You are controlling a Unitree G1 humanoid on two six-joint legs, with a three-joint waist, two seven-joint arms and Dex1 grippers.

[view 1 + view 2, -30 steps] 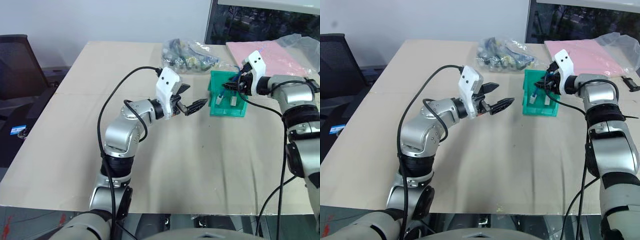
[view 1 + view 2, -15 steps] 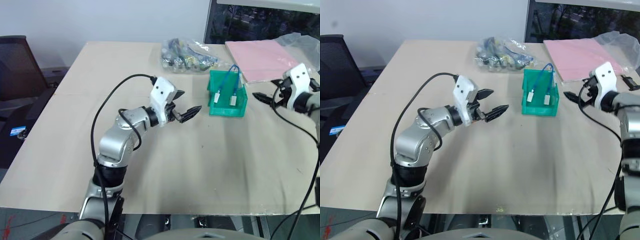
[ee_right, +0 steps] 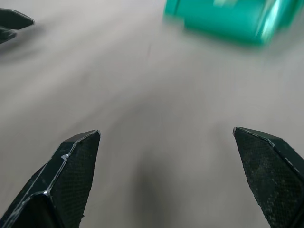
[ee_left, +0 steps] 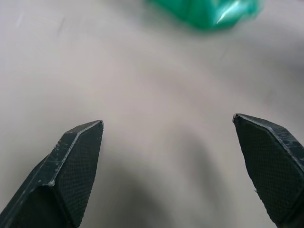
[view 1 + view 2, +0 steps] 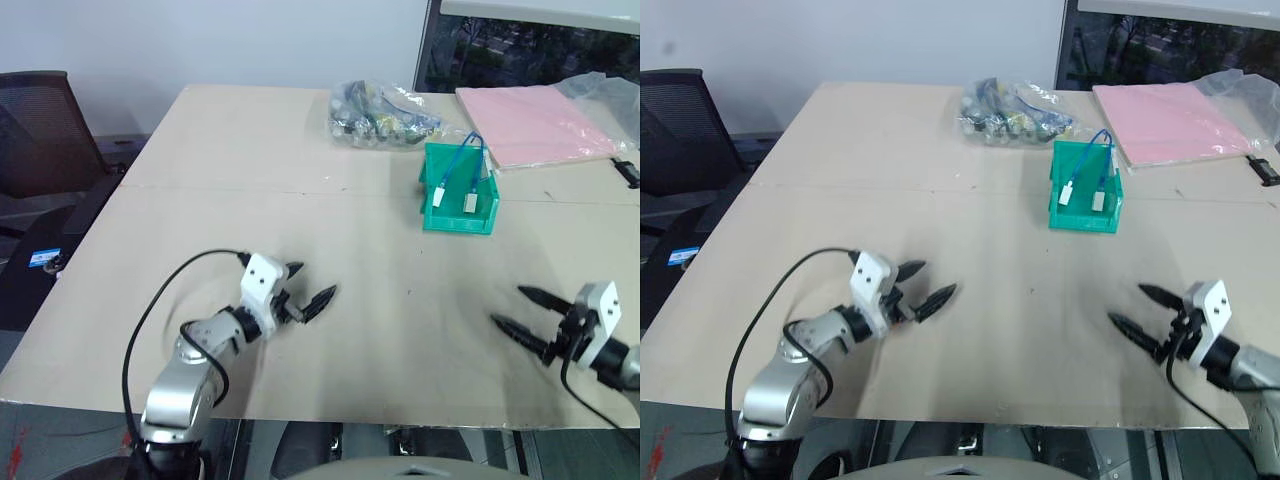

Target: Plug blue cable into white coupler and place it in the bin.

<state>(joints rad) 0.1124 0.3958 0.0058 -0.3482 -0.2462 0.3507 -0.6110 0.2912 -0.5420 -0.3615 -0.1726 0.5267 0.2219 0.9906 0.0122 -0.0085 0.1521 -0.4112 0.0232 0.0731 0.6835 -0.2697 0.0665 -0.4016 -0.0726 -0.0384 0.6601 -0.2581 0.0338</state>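
Left tool (image 5: 312, 296) spread wide, empty, low over near left of bench (image 5: 300, 140). Right tool (image 5: 518, 310) likewise spread, empty, at near right. Blue cable (image 5: 466, 160) arching inside bin (image 5: 456, 219) at far right-centre, 2 white couplers (image 5: 469, 203) hanging within. Bag of parts (image 5: 385, 115) just beyond.

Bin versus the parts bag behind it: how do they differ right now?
The bin is a rigid teal box with a tall back wall; the bag is clear, soft and crumpled. The bin holds a blue cable looped between two white couplers; the bag holds a jumble of mixed small parts. The bin stands nearer the robot; the bag lies toward the table's far edge. Neither is touched by a tool.
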